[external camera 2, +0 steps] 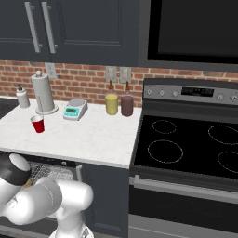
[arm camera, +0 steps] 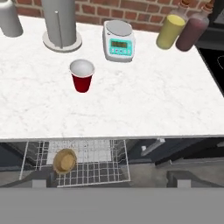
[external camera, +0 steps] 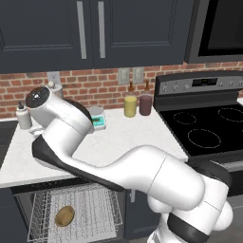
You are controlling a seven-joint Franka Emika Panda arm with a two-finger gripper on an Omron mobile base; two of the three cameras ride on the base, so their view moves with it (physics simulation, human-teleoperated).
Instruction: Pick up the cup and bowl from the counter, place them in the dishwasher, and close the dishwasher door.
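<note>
Hand view, nearest first: the tool hangs released with nothing between its finger tips, above the dishwasher rack, where the bowl lies. Beyond on the surface stands the cup, upright. Behind it sit a scale whose display digits cannot be read, and a paper-towel holder.
</note>
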